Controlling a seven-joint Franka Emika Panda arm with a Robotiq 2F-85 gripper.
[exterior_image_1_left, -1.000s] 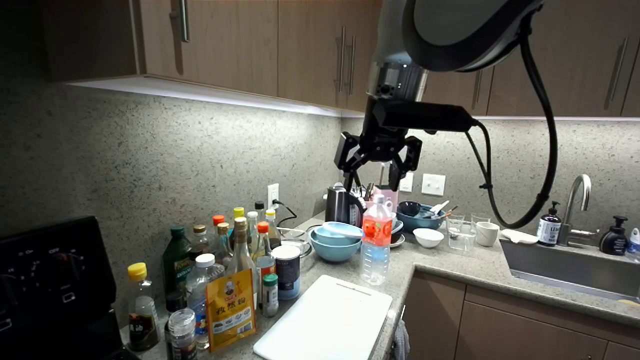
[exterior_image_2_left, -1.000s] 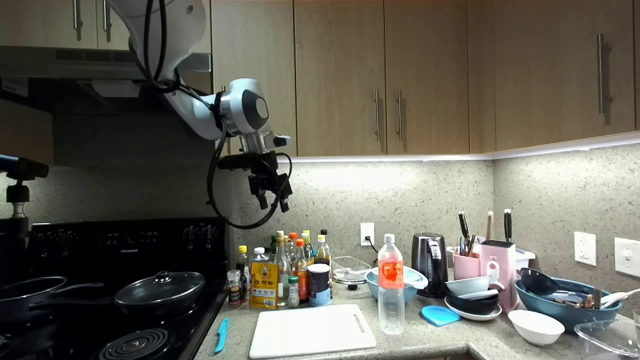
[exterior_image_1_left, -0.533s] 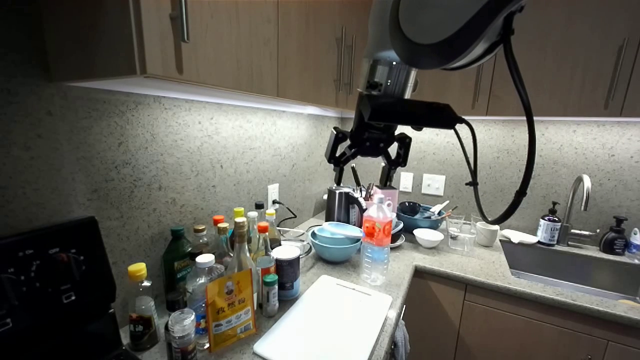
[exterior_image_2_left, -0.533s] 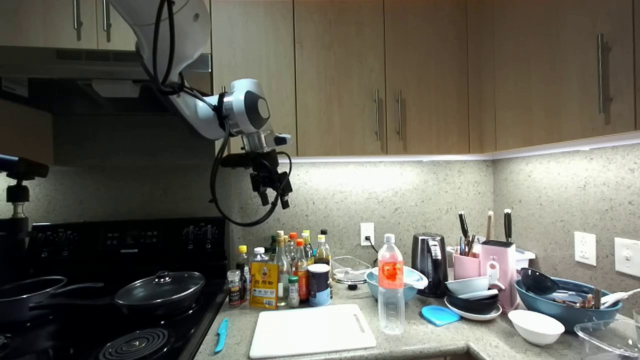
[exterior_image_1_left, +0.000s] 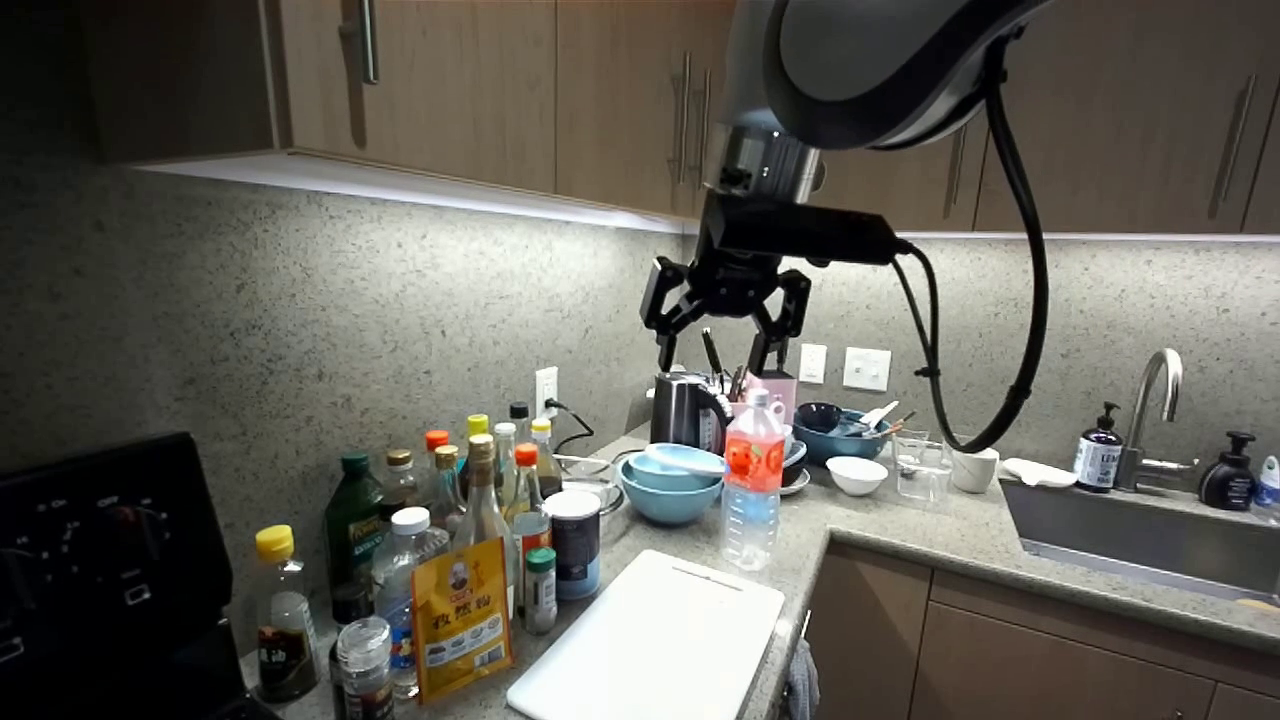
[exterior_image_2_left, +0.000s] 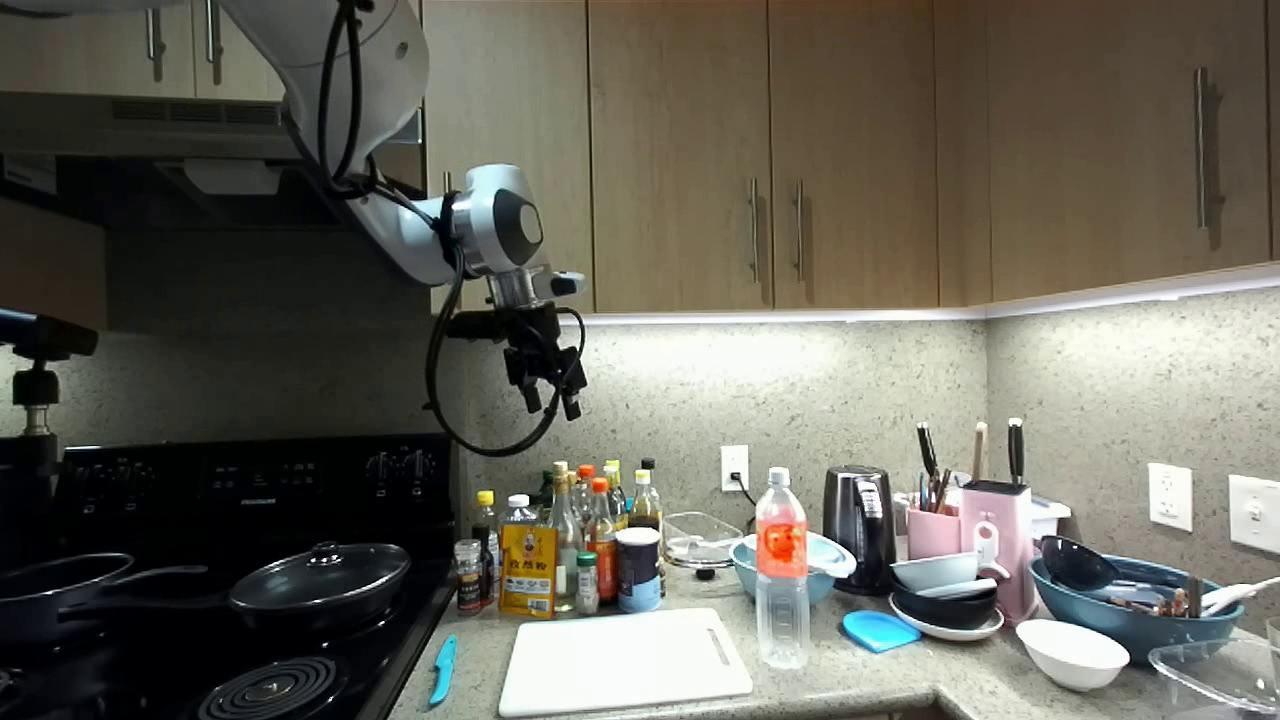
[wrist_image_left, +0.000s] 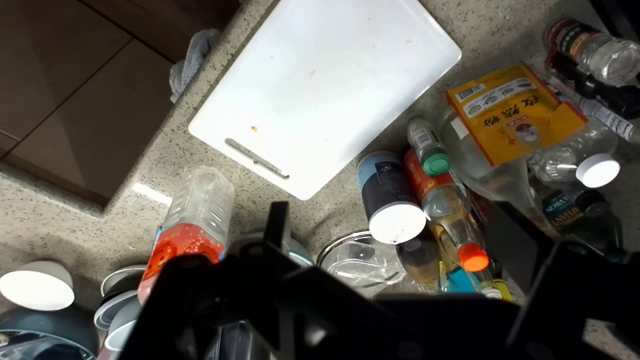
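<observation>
My gripper (exterior_image_1_left: 716, 362) is open and empty, pointing down in the air well above the counter; it also shows in an exterior view (exterior_image_2_left: 552, 406). In the wrist view its fingers (wrist_image_left: 394, 230) stand wide apart, with a dark canister with a white lid (wrist_image_left: 390, 200) and an orange-capped bottle (wrist_image_left: 450, 210) seen below between them. A large clear bottle with a red label (wrist_image_left: 200, 215) stands upright on the counter (exterior_image_2_left: 782, 560). A white cutting board (exterior_image_2_left: 620, 665) lies beside it. A yellow packet (exterior_image_1_left: 462, 620) leans among several sauce bottles. Nothing touches the gripper.
Blue bowls (exterior_image_1_left: 670, 500), a black kettle (exterior_image_2_left: 860, 530) and a pink knife block (exterior_image_2_left: 998, 540) stand toward the corner. A blue knife (exterior_image_2_left: 444, 670) lies by the stove (exterior_image_2_left: 270, 690). A lidded pan (exterior_image_2_left: 320, 590) sits on it. Upper cabinets (exterior_image_2_left: 680, 150) hang close to the arm.
In an exterior view my open gripper has shifted left; in an exterior view it has moved slightly right. The arm's links have moved with it. The objects on the counter have not moved.
</observation>
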